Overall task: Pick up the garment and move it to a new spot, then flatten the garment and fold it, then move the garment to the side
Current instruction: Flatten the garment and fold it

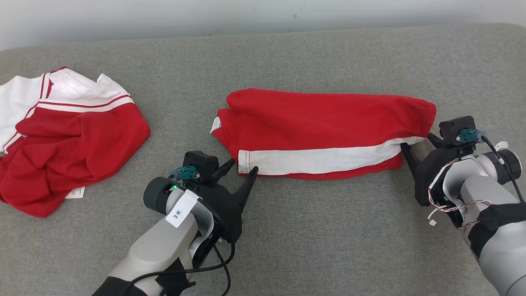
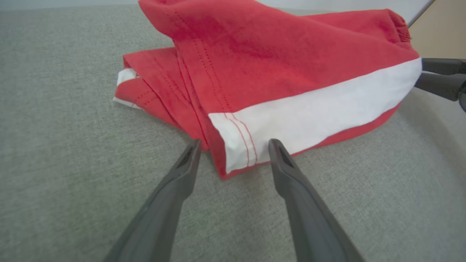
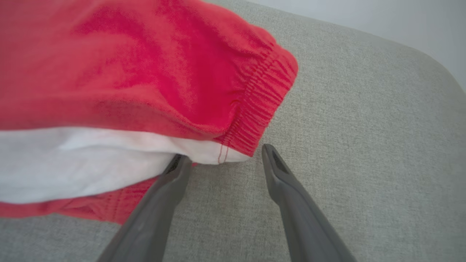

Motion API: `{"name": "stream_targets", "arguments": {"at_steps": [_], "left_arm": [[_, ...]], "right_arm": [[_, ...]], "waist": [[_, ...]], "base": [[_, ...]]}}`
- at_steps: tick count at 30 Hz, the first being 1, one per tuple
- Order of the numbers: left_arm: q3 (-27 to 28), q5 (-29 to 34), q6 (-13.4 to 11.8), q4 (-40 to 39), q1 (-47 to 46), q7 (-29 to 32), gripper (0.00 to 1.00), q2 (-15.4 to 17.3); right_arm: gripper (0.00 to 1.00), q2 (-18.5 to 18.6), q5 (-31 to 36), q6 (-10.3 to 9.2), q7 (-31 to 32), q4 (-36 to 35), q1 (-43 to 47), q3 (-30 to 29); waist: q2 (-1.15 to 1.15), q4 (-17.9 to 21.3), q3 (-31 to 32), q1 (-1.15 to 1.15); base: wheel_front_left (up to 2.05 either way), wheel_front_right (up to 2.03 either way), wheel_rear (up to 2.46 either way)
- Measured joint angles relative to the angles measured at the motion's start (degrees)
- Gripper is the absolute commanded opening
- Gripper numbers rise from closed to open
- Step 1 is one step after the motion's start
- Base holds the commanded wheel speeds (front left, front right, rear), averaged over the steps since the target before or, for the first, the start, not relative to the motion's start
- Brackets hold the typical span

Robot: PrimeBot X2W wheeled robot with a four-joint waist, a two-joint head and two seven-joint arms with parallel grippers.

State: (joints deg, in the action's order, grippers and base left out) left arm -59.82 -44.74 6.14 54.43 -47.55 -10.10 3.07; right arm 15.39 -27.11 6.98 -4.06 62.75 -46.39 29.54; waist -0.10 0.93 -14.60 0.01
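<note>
The garment, red with a white band, lies folded into a long strip in the middle of the grey padded surface. My left gripper is open at the strip's near left corner. In the left wrist view that white-and-red corner sits between the spread fingers of the left gripper. My right gripper is open at the strip's right end. There the elastic waistband and white hem tip lie just ahead of the right gripper, one finger touching the cloth.
A second red-and-white garment lies crumpled at the far left, a white label at its near edge. A pale wall runs behind the surface. The surface's rounded right edge is close to my right arm.
</note>
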Motion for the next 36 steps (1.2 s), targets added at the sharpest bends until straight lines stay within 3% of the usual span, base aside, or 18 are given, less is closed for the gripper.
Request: {"name": "stream_targets", "arguments": {"at_steps": [1,2,3,15,24,31,36], "left_arm": [[-0.05,0.0,0.0,0.13,-0.04,0.0,0.35,-0.07],[-0.19,0.01,0.0,0.19,-0.12,0.0,0.28,-0.1],[-0.26,0.01,0.0,0.24,-0.2,0.0,0.0,-0.15],[-2.24,3.04,-1.15,1.42,-2.11,-1.79,0.0,-0.58],[3.02,-1.53,-0.98,1.71,1.19,-3.13,0.0,1.63],[6.99,-6.71,0.05,0.78,4.77,-3.61,0.0,5.52],[7.92,-8.27,0.67,-1.46,6.71,-3.63,0.0,7.06]], "right_arm": [[0.27,-0.15,0.0,0.0,0.0,0.11,-0.03,0.02],[0.05,-0.31,0.0,0.01,-0.01,0.24,-0.03,0.1],[0.0,-0.45,0.05,0.01,-0.08,0.36,-0.03,0.22],[0.0,-0.84,-1.04,0.01,-3.05,2.6,0.15,-0.71],[0.0,-1.98,-6.23,0.18,-4.0,2.67,3.22,-3.19],[0.0,-2.74,-9.18,0.18,0.56,-4.66,7.25,2.7],[0.0,-0.44,-13.1,0.18,5.76,-11.59,9.11,7.61]], "waist": [[0.0,-0.06,-0.05,0.0],[0.0,-0.12,-0.08,0.0],[0.0,-0.18,-0.12,0.0],[0.0,-0.4,1.66,0.0],[0.0,-0.2,6.17,-0.01],[0.0,0.17,10.13,-0.02],[0.0,0.81,13.17,-0.02]], "base": [[0.0,0.0,0.0],[0.0,0.0,0.0],[0.0,0.0,0.0],[0.0,0.0,0.0],[0.0,0.0,0.0],[0.0,0.0,0.0],[0.0,0.0,0.0]]}}
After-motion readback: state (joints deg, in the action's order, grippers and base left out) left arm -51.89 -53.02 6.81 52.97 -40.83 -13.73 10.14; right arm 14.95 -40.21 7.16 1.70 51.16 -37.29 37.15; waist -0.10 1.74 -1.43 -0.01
